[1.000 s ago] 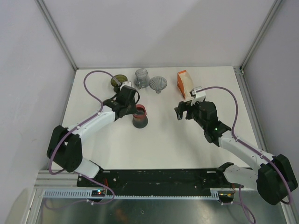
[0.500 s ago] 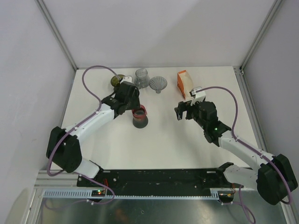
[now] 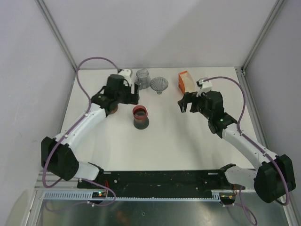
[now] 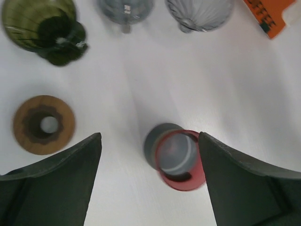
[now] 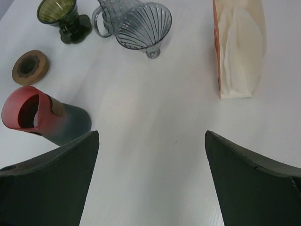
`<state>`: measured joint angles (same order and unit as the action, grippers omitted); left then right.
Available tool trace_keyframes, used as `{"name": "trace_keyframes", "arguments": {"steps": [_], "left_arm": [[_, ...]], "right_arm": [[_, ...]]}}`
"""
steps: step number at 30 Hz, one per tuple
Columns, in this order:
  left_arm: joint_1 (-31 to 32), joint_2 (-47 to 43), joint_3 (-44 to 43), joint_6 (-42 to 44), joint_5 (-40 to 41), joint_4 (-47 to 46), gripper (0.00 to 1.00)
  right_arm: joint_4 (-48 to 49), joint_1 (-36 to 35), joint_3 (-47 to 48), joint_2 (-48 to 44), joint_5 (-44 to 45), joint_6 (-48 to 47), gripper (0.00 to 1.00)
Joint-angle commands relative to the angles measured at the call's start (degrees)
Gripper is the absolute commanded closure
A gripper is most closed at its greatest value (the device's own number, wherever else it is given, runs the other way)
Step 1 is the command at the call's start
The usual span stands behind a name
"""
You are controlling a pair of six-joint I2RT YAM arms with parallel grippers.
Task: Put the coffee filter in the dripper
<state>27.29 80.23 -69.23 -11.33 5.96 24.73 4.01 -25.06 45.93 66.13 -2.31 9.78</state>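
The left pincer (image 4: 149,136) hangs released above the white worktop (image 3: 164,141), its two dark fingers spread wide with nothing held. Seen through the gap between them, slightly toward the right finger, is a red-topped dark grey tapered vessel (image 4: 176,157) standing on the worktop. Neither finger touches it, and in the top view it sits just beyond the pincer, apart from it. Off the left finger lies a round wooden disc with a scalloped hole (image 4: 43,125). Farther ahead on that side stands a green glass footed dripper (image 4: 40,23). Straight ahead is a clear glass handled jug (image 4: 126,8).

The right pincer (image 5: 151,134) is also released, fingers wide apart and empty, above a bare stretch of worktop. The stack of white paper coffee filters (image 5: 240,47) lies inside an orange open-topped carton (image 3: 185,81), ahead of this pincer and toward its right finger, well apart from both fingertips. Ahead and a little toward its left finger stands a grey ribbed glass cone dripper (image 5: 143,26), upright on its small foot and empty, just beside the handled jug. The carton and the cone stand apart from each other, with open worktop between them. The red-topped vessel shows off the right pincer's left finger, with the wooden disc beyond it and the green dripper farther ahead still. The two pincers are well apart from each other.
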Motion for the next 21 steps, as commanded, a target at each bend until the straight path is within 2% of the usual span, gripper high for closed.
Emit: {"name": "trace_keyframes", "arguments": {"steps": [1, 6, 9, 13, 16, 21], "left_arm": [[-9.4, -3.1, -0.8, 7.4, -7.6, -0.6, 0.12], [-16.0, -3.4, 2.0, 13.7, -8.2, -0.6, 0.12], [-20.0, -2.9, 3.6, 14.6, -9.3, -0.6, 0.11], [-25.5, -0.6, 4.4, 12.7, -11.6, -0.6, 0.12], [-26.9, 2.4, 3.8, 11.9, -12.0, -0.8, 0.13], [-28.6, 11.3, -3.7, 6.8, -13.2, -1.3, 0.22]], "right_arm": [[-4.2, 1.7, 3.4, 0.4, -3.5, 3.0, 0.01], [-8.3, 2.4, 6.3, 1.1, -2.7, 3.7, 0.01], [-9.0, 2.4, 8.4, 2.1, -2.6, 3.7, 0.00], [-9.9, 2.3, 12.6, 5.7, -1.7, 3.9, 0.01], [-10.5, 2.0, 17.0, 9.3, -1.5, 4.2, 0.01], [-9.2, 0.4, 20.4, 13.5, -1.6, 4.4, 0.02]]}}
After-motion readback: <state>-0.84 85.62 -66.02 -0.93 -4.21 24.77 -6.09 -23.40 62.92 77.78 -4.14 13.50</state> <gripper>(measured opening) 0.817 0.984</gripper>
